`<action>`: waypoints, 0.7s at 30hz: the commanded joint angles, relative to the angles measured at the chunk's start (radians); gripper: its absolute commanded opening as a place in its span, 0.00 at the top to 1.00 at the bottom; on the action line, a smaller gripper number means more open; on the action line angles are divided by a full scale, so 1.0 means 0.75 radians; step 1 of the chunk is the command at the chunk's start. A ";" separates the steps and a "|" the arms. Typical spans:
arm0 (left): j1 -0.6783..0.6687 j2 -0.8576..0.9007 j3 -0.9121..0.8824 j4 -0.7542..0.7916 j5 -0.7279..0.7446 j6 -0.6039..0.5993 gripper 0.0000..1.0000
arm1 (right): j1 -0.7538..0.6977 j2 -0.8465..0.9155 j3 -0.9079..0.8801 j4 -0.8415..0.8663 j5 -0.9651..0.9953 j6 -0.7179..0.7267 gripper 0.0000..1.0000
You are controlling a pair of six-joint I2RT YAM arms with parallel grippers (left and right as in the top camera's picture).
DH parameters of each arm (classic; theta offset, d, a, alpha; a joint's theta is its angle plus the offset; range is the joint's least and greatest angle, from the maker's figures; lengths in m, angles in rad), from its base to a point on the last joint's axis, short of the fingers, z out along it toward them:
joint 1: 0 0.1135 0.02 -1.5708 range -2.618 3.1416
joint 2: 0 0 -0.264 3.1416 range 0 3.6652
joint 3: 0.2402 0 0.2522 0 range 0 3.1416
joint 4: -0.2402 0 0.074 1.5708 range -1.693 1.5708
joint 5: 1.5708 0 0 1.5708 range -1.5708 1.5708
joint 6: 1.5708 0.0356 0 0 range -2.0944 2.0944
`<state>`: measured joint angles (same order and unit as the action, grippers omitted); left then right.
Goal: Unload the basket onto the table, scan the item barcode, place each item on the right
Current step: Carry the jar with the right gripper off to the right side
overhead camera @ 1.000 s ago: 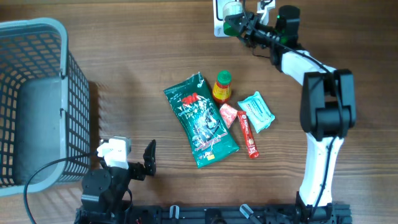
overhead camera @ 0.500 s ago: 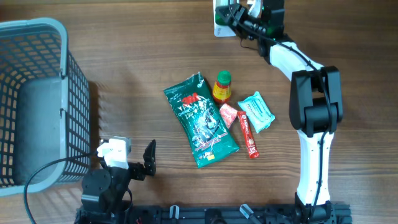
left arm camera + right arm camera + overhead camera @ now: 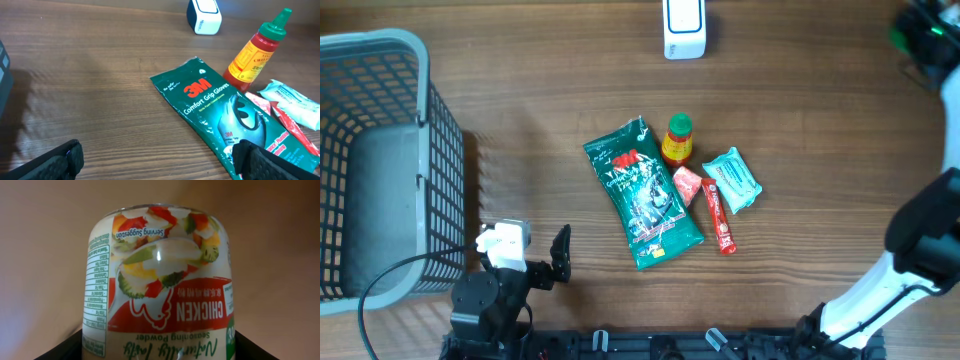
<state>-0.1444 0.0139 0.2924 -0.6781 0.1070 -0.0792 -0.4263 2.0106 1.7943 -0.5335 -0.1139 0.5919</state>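
Right wrist: right hand (image 3: 158, 349) clamps seasoning jar (image 3: 160, 280) (label inverted)

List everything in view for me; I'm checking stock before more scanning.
basket: 1, grey-blue, left edge of table
scanner: 1, white, top centre
glove packet: 1, green, centre
sauce bottle: 1, red with green cap, by the packet's top right
sachet: 1, pink, right of the packet
stick pack: 1, red, right of the sachet
wipes pack: 1, teal, rightmost of the cluster
jar: 1, chicken seasoning, white and red label, in the right hand
table: 1, brown wood
left hand: 1, black, open, bottom left
right hand: 1, shut on the jar, top right edge
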 commanded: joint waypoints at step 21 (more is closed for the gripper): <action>-0.003 -0.008 -0.001 0.004 0.020 0.026 0.00 | -0.481 0.273 0.251 -0.260 0.257 -0.216 0.01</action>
<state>-0.1444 0.0139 0.2924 -0.6781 0.1070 -0.0792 -0.7994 2.2982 1.8774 -0.6659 0.1825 0.3283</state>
